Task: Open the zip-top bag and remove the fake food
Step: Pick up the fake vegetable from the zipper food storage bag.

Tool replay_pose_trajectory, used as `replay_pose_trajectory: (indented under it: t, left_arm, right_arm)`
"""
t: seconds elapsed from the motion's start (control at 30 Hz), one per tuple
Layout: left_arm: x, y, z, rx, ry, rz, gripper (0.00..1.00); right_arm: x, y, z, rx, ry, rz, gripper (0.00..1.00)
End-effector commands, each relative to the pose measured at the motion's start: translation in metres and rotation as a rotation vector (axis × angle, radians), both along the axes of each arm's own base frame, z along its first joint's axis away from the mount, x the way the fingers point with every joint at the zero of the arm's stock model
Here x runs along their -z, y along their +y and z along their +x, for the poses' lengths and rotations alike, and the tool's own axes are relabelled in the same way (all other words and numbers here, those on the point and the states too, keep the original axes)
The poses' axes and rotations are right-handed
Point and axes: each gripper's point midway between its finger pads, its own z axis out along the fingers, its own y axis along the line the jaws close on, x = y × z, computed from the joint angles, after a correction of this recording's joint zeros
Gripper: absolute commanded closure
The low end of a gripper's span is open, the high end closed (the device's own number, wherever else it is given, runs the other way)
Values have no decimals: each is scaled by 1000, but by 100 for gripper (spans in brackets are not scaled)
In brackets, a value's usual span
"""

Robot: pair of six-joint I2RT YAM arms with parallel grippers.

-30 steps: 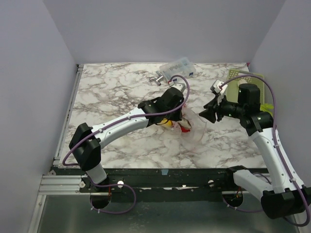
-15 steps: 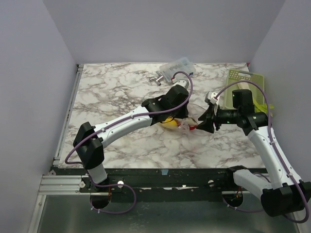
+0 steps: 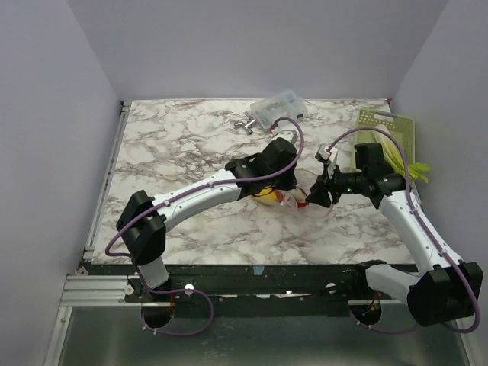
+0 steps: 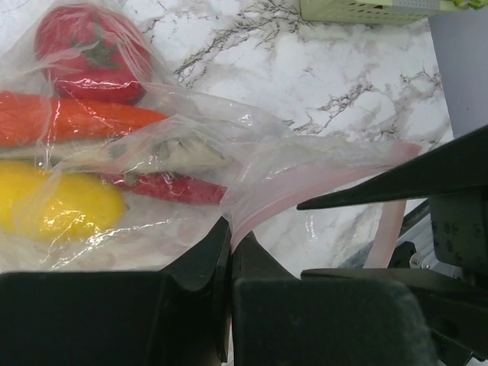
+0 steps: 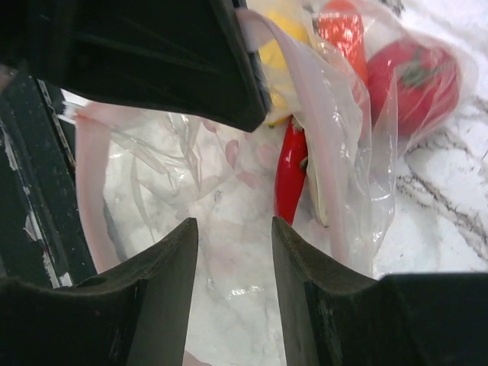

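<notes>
On the marble-patterned bench (image 3: 175, 152), the clear, crinkly plastic zip-top bag (image 4: 191, 145) lies just left of the pale green slatted plastic basket (image 3: 389, 130), a little nearer the arm bases than it. I'd judge the bag very light and floppy, made of slick film that slides and bunches. Only the pink zipper strip (image 4: 320, 179) has body enough to take hold of, one lip per side. Its long axis runs toward the basket, with the mouth facing it and the closed bottom away.

The left gripper (image 4: 230, 242) is clamped tight on one lip of that strip. The right gripper (image 5: 232, 229), on the basket side of the bag, stands half apart astride the other lip and loose film; I see no pinch there.

The fake food sits bunched at the end far from the basket: round red plastic tomato (image 4: 91, 53), yellow lemon (image 4: 61, 206), orange carrot (image 4: 76, 118), red chilli (image 4: 168, 187) and pale stalk (image 4: 179, 149). The long pieces lie along the bag's axis. They look rigid, light and likely to roll.
</notes>
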Motion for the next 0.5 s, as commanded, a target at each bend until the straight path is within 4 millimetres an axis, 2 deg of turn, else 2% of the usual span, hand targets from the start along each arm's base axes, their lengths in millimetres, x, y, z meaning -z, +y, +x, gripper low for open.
replay_pose_trajectory:
  t: [0.0, 0.47]
  left_arm:
    - [3, -10, -2, 18, 7, -31, 100]
    - [0, -8, -3, 8, -13, -39, 100]
  right_arm:
    - [20, -8, 9, 64, 13, -47, 54]
    - [37, -8, 11, 83, 41, -48, 54]
